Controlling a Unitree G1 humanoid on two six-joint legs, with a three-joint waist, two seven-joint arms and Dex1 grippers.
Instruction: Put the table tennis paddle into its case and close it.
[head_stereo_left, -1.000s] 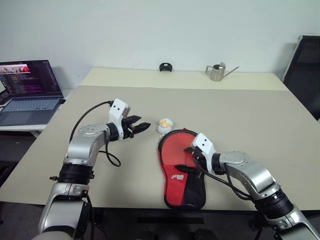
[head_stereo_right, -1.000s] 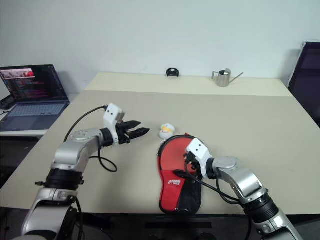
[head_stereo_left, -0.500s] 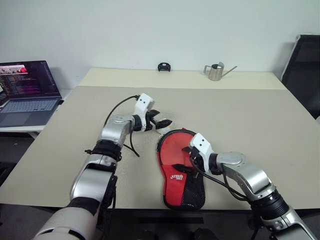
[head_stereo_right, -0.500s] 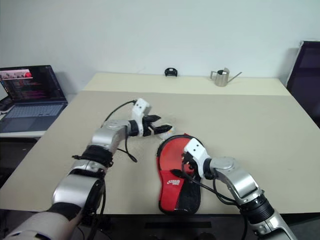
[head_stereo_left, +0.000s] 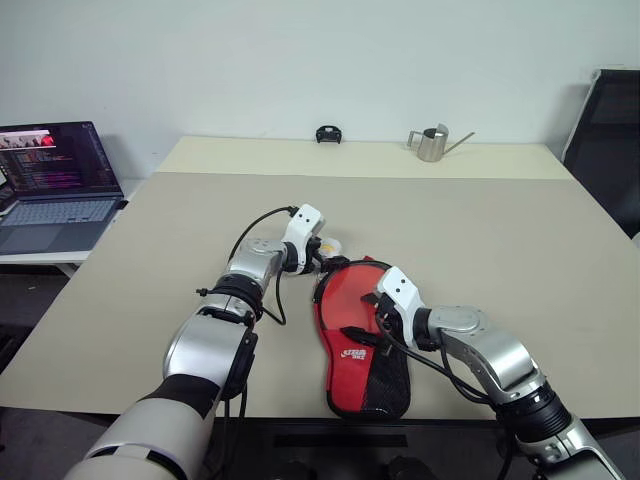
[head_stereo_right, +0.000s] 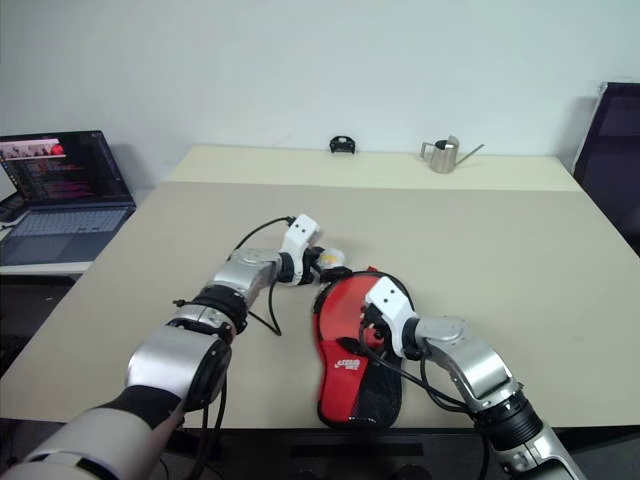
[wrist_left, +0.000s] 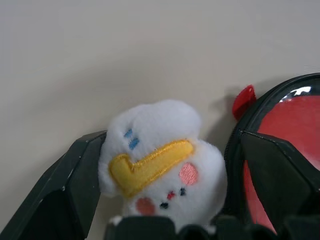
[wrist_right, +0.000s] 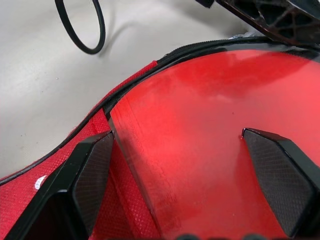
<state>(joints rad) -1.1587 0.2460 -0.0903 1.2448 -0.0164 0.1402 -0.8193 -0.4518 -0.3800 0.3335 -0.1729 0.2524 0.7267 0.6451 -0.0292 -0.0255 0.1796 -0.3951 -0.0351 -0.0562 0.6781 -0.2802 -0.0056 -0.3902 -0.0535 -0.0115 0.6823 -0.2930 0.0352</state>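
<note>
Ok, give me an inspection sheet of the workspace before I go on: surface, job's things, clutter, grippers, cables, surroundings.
Surface: beige table, a lighter strip along its far edge.
Job's things: table tennis paddle lies inside the case; the case's round end is unzipped, red pull tab at its rim.
Clutter: white plush toy beside the case's round end.
Grippers: left gripper open, fingers either side of the toy; right gripper open over the paddle's red face.
Cables: black cable loops on the table.
Surroundings: open laptop, metal watering can, small black object, dark chair.
</note>
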